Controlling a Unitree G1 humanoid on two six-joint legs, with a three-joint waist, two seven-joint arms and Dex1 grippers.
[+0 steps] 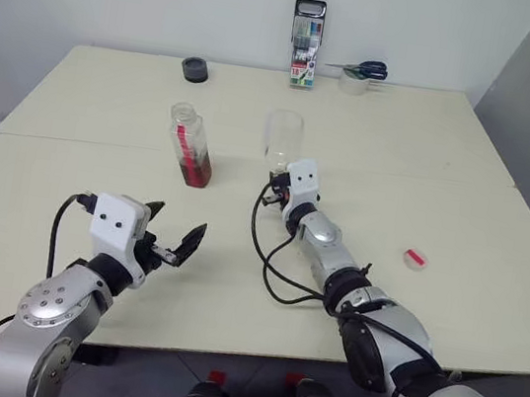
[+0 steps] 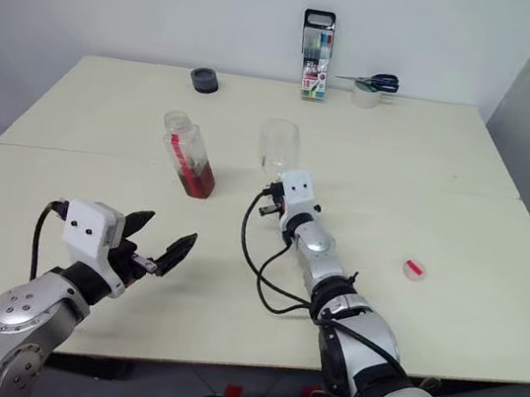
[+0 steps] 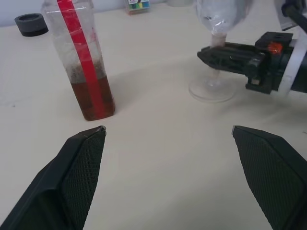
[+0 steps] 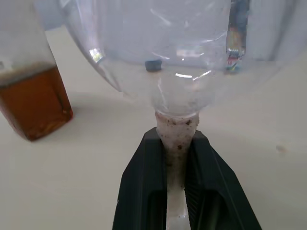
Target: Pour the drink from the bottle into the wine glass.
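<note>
My head cameras look down across the table (image 1: 449, 166); both wrist cameras sit low, sharing the wine glass (image 3: 218, 28) and bottle (image 3: 81, 57).

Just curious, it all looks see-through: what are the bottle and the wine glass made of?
The bottle: probably thin clear plastic, glossy, with a red label strip. The wine glass: clear and shiny, glass or hard plastic; its look leaves that open, and the stem looks speckled.

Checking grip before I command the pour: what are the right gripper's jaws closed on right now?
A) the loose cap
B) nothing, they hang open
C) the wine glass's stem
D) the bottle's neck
C: in the right wrist view the right gripper has its jaws shut on either side of the stem of the wine glass, while the bottle stands apart, untouched.
</note>
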